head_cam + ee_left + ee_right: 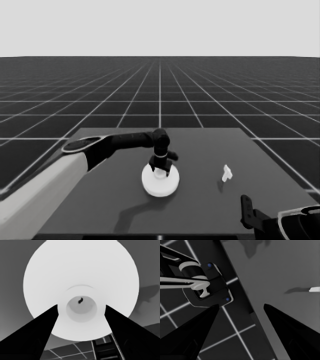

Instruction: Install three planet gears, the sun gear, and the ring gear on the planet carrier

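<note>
One large white disc, the larger round part, sits near the middle of the dark table; I can read no writing or marks on it. In the left wrist view it is broad, smooth and round, with a raised collar around a small central hole. The left gripper stands directly over that centre, its arm reaching in from the left. Its fingers are spread wide on either side of the collar, grasping nothing that I can see. To the right, well apart from the disc, lies a thin white piece. The right gripper waits at the lower right corner, fingers spread apart and empty.
</note>
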`<state>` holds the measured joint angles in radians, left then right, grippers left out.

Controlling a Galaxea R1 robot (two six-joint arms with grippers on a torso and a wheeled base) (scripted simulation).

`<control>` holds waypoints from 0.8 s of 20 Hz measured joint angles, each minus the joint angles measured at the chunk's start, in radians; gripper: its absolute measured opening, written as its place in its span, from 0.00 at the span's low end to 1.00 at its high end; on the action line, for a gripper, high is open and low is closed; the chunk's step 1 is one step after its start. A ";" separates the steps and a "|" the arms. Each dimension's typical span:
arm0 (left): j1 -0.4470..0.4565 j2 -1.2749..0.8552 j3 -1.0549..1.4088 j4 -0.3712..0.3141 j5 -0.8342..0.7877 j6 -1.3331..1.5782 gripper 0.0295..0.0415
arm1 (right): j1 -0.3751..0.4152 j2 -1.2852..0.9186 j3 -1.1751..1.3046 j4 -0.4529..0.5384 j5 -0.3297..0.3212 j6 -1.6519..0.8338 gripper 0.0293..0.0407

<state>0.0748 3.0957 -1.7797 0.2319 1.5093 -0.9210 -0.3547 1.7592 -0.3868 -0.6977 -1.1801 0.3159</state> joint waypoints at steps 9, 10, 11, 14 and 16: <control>0.001 0.000 0.000 0.000 0.000 0.079 0.44 | 0.000 0.000 0.000 0.000 0.000 0.000 0.81; 0.001 0.000 0.000 0.000 0.000 0.087 0.44 | 0.000 0.000 0.000 0.000 0.000 0.000 0.81; 0.001 0.000 0.000 0.000 0.000 0.096 0.44 | 0.000 0.000 0.000 0.000 0.000 0.000 0.81; 0.001 0.000 0.000 0.000 0.000 0.119 0.65 | 0.000 0.000 0.000 0.000 0.000 0.000 0.81; 0.001 0.000 0.000 0.000 0.000 0.124 0.74 | 0.000 0.000 0.000 0.000 0.000 0.000 0.81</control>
<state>0.0754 3.0957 -1.7797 0.2320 1.5088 -0.7975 -0.3547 1.7592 -0.3868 -0.6977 -1.1801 0.3159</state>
